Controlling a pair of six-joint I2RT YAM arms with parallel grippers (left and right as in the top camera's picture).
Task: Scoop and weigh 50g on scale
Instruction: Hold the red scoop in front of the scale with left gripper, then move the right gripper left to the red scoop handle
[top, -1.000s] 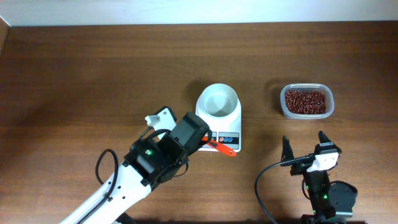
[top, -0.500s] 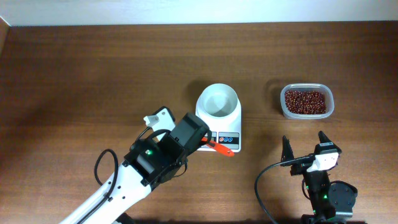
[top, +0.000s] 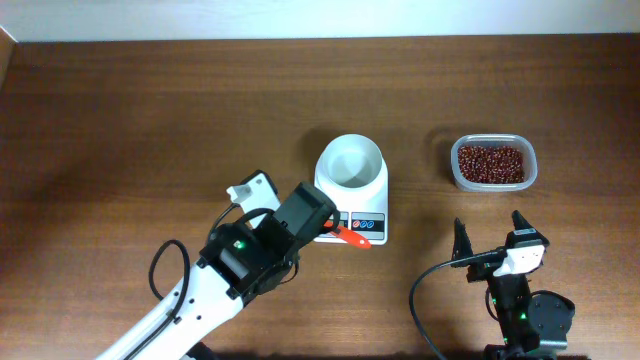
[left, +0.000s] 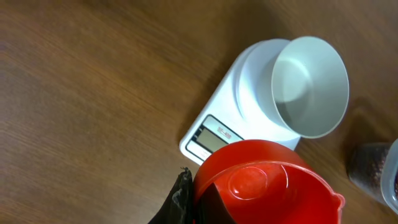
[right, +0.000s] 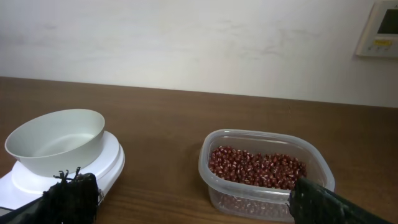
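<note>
My left hand (top: 322, 228) is clenched tight on the red scoop (left: 261, 180). I take it the grip is on the handle, though the handle itself is hidden under my wrist in both views. The scoop's cup pokes out over the front edge of the scale (top: 372, 205), right at the centre of the overhead frame. On top of the scale sits the round white bowl (top: 351, 160), with nothing in it yet.

The beans (top: 490, 163), small and dark red-brown, lie heaped in the clear plastic tub (top: 531, 172) at the upper right of the overhead frame. They're well apart from the scale, across bare table (top: 150, 120). My right hand (top: 488, 230) hangs at the lower right, fingers spread wide, gripping nothing.

How will the beans handle? They're loose, hard, light little grains, I'd judge, and they'll roll off a tilted scoop. So no pinching. Dig the scoop's lip into the heap and lift it level. The tub looks thin and light and may slide when the scoop pushes in, so my free hand could steady its rim. Pour gently into the bowl, a little at a time.
</note>
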